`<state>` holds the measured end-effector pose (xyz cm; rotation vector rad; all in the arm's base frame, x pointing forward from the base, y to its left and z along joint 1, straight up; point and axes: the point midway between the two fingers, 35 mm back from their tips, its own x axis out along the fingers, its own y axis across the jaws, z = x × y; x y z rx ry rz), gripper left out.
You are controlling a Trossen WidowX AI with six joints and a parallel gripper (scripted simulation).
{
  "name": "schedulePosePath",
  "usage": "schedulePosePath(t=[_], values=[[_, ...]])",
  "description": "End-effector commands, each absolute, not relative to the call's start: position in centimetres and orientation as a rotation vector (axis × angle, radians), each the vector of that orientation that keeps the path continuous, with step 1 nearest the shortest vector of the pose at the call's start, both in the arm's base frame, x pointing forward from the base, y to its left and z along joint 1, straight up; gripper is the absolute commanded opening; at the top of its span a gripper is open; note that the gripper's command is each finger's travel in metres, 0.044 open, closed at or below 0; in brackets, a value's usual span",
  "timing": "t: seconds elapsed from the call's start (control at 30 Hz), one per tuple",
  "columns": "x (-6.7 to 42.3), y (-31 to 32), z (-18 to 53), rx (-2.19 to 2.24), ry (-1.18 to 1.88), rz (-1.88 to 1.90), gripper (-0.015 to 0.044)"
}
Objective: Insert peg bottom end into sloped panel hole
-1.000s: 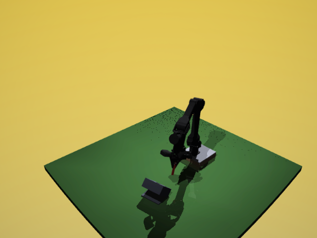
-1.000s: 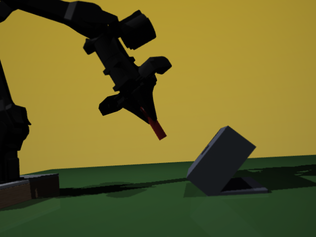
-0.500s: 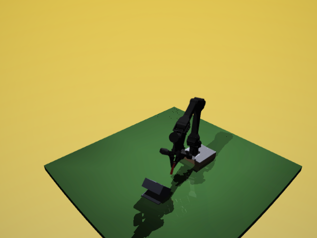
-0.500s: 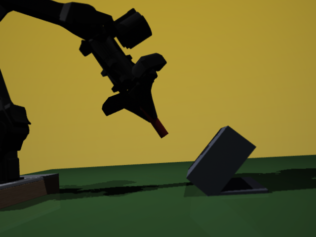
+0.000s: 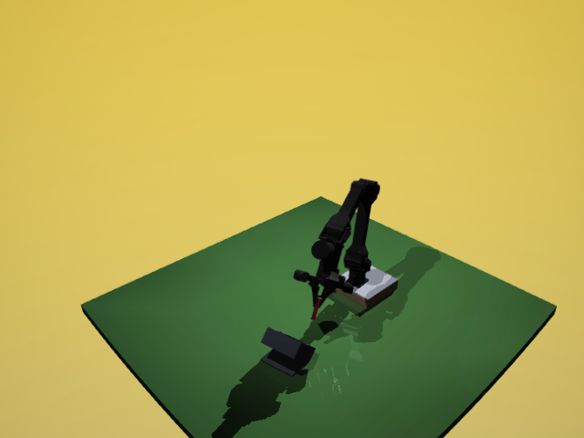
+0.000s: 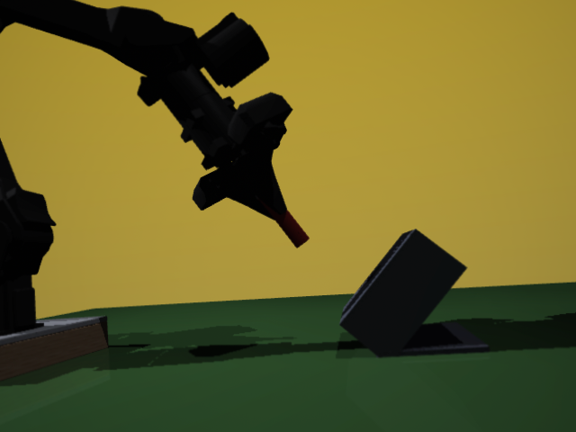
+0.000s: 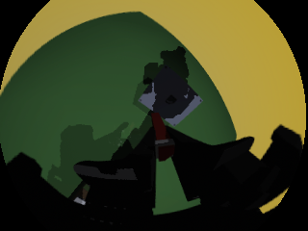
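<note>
My gripper [image 5: 320, 298] [image 6: 278, 214] [image 7: 158, 129] is shut on the red peg [image 5: 315, 311] [image 6: 293, 231] [image 7: 158, 127]. The peg is tilted, with its free end pointing down toward the sloped panel. The dark sloped panel [image 5: 286, 349] [image 6: 403, 292] [image 7: 172, 99] stands on the green table on a flat foot. The peg hangs in the air, well short of the panel and above it. In the wrist view the peg's tip lines up with the panel's pale face, where a small dark hole [image 7: 171, 98] shows. The hole is hidden in the other views.
The arm's base block [image 5: 374, 288] [image 6: 50, 339] sits on the green table [image 5: 188, 292] [image 6: 279, 395] behind the gripper. Dark shadows of the arm and panel lie on the table.
</note>
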<state>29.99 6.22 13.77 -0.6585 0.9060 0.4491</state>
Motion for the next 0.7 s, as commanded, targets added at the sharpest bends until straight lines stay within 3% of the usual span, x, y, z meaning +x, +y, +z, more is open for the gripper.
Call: schedulePosePath(t=[0.0,0.67], values=[[29.87,5.97,13.80,-0.616,0.897,0.414,0.0000],[30.33,5.41,13.82,-0.445,0.863,0.301,0.0000]])
